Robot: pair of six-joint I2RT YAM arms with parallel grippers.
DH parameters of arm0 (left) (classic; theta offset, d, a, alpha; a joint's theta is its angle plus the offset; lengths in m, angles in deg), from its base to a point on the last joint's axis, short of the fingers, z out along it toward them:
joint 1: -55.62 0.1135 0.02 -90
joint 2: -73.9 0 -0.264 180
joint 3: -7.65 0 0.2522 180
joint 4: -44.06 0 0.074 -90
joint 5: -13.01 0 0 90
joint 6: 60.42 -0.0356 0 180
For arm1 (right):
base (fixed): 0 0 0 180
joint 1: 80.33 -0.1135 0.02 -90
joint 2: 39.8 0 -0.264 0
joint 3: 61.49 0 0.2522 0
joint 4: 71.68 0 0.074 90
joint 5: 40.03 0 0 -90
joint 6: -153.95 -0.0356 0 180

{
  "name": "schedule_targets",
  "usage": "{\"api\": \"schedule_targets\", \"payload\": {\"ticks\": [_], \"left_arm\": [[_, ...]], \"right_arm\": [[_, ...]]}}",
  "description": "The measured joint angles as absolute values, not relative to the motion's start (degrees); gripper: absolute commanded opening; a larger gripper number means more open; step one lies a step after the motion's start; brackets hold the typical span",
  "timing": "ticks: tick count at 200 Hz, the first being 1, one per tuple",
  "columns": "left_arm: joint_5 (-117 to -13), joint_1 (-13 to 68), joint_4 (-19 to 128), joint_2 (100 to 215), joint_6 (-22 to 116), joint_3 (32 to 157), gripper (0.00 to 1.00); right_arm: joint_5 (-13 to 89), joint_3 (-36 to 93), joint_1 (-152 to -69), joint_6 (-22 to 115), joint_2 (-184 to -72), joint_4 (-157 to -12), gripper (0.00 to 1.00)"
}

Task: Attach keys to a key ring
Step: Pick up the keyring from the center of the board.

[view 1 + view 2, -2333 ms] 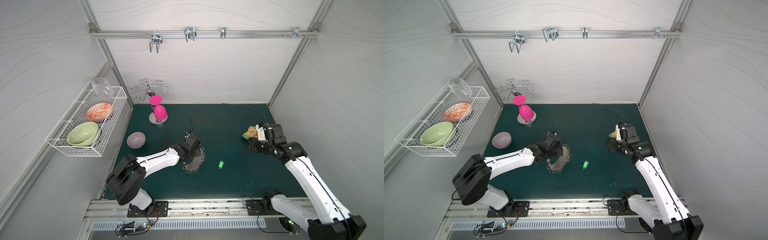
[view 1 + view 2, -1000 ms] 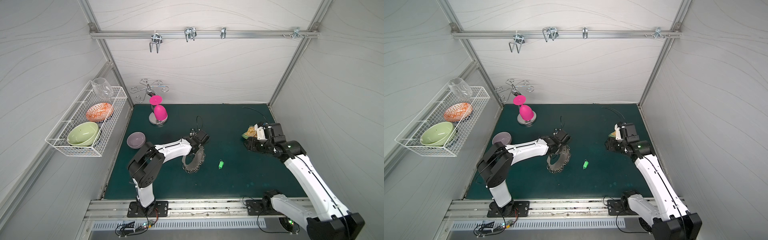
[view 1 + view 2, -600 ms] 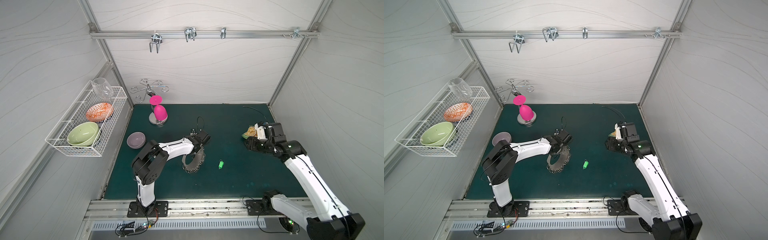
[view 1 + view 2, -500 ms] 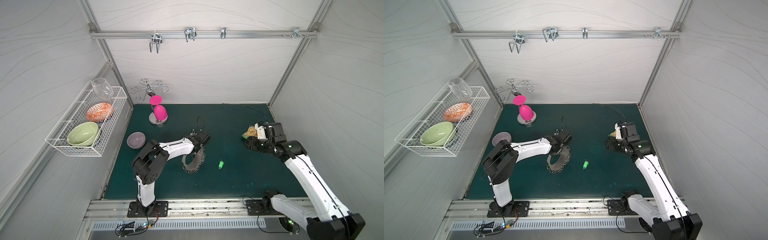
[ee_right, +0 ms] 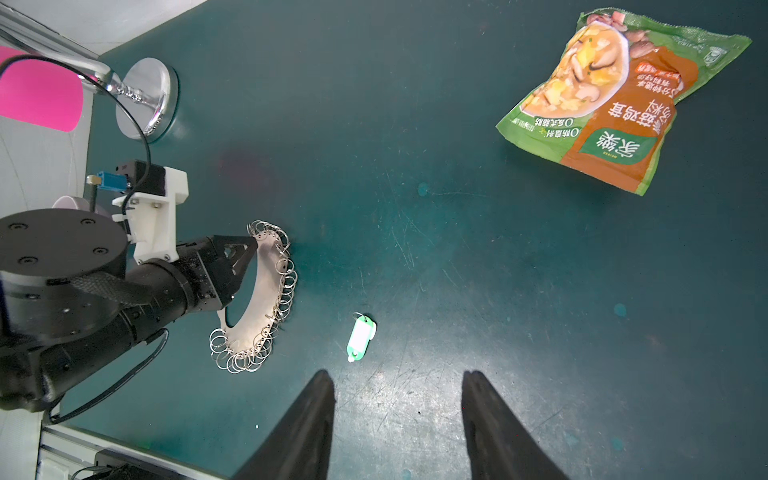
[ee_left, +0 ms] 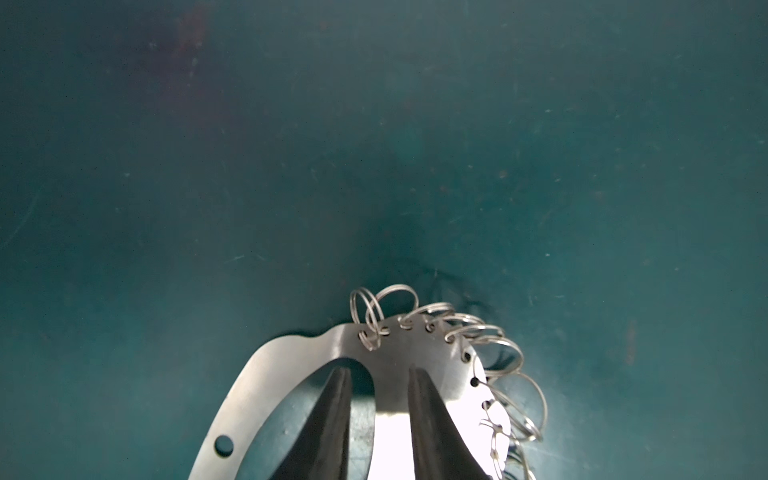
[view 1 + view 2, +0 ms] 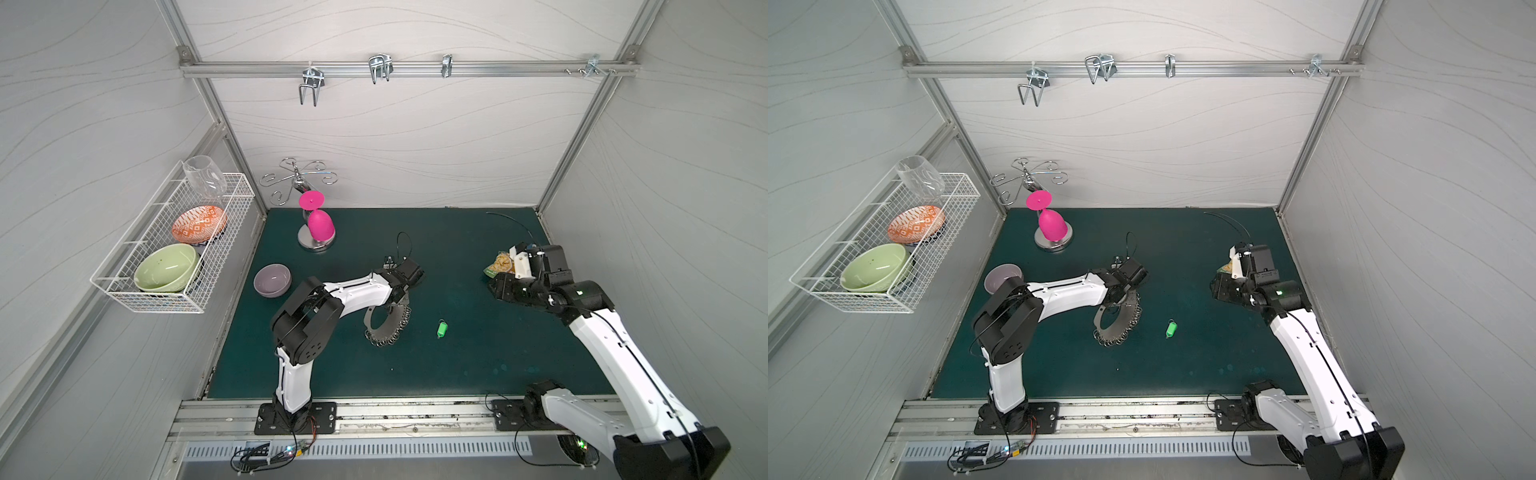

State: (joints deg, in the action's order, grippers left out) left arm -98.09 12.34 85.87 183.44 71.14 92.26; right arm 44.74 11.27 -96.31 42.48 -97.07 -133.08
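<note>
I count nothing as attached yet. The green key tag (image 7: 441,328) lies loose on the mat (image 7: 457,365), near the key ring (image 5: 264,286) at about its 3 o'clock in both top views, not touching it. Its little metal loop is threaded through none of the wire rings. My left gripper (image 6: 378,374) is down on the ring's 12 o'clock end. Its fingers stand narrowly apart, one inside the oval hole and one over the grey band, but I cannot tell whether they actually pinch the plate. My right gripper (image 5: 399,376) hangs at roughly 2 o'clock from the tag, beside the snack packet (image 5: 623,104), with its jaws wide apart and nothing between them. As I judge it, only the steadying of the ring is under way. Picking up the tag, bringing it across and working its loop onto a wire ring are all left.
</note>
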Motion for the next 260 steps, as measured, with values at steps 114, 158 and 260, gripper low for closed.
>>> {"api": "schedule_targets", "payload": {"ticks": [114, 158, 260], "left_arm": [[-99.12, 12.49, 85.98, 184.44, 70.02, 92.33, 0.24], [-99.14, 13.21, 85.87, 184.68, 69.13, 92.72, 0.23], [-99.14, 13.98, 85.83, 185.75, 68.49, 92.81, 0.2]], "right_arm": [[44.74, 11.36, -96.07, 42.52, -97.07, -133.08, 0.52], [44.74, 11.38, -96.05, 42.52, -97.07, -133.1, 0.52], [44.74, 11.38, -95.99, 42.52, -97.36, -133.1, 0.52]]}}
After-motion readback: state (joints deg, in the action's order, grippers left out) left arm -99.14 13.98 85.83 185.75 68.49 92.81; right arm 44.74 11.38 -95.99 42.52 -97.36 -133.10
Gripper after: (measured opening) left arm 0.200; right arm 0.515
